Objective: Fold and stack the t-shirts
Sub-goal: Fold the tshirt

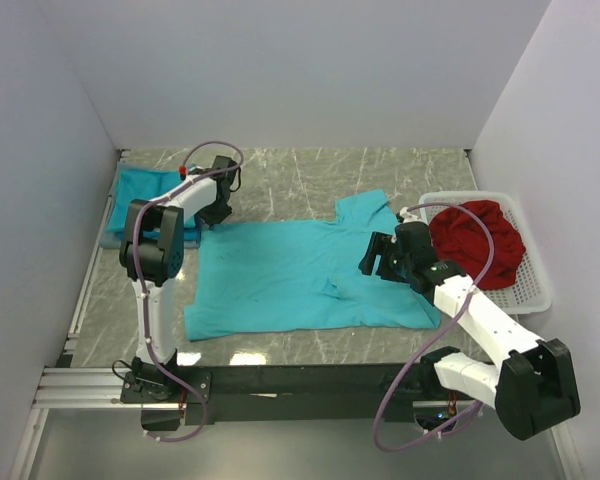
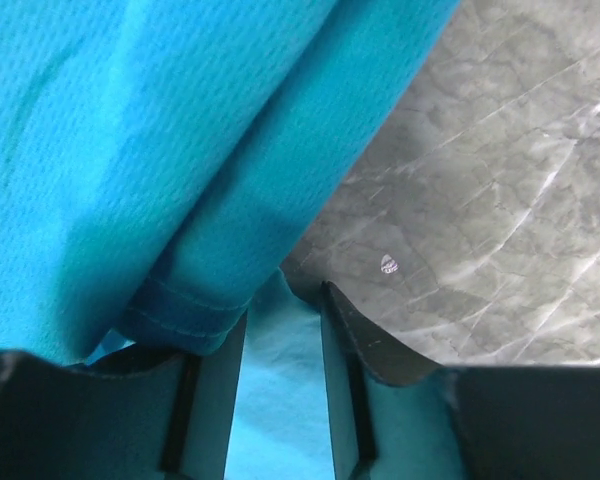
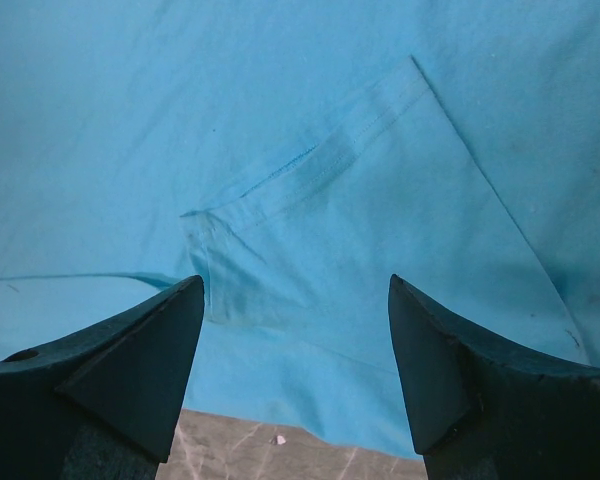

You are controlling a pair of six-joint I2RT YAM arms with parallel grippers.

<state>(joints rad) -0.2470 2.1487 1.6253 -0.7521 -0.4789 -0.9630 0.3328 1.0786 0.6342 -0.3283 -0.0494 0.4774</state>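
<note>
A turquoise t-shirt (image 1: pixel 290 280) lies spread on the marble table, a sleeve pointing to the far right. My left gripper (image 1: pixel 217 212) is at its far left corner. In the left wrist view the left gripper (image 2: pixel 278 312) is closing on a fold of the t-shirt (image 2: pixel 130 150), with cloth filling the narrow gap and a hem draped over the left finger. My right gripper (image 1: pixel 376 262) hovers over the shirt's right part. In the right wrist view the right gripper (image 3: pixel 295 288) is wide open and empty above a stitched hem of the shirt (image 3: pixel 310 160). A second, folded turquoise shirt (image 1: pixel 145 192) lies at the back left.
A white plastic basket (image 1: pixel 535 290) holding a red cloth (image 1: pixel 480 240) stands at the right edge. White walls close in the table on three sides. Bare marble (image 1: pixel 310 170) shows behind the spread shirt, and a black rail (image 1: pixel 310 378) runs along the near edge.
</note>
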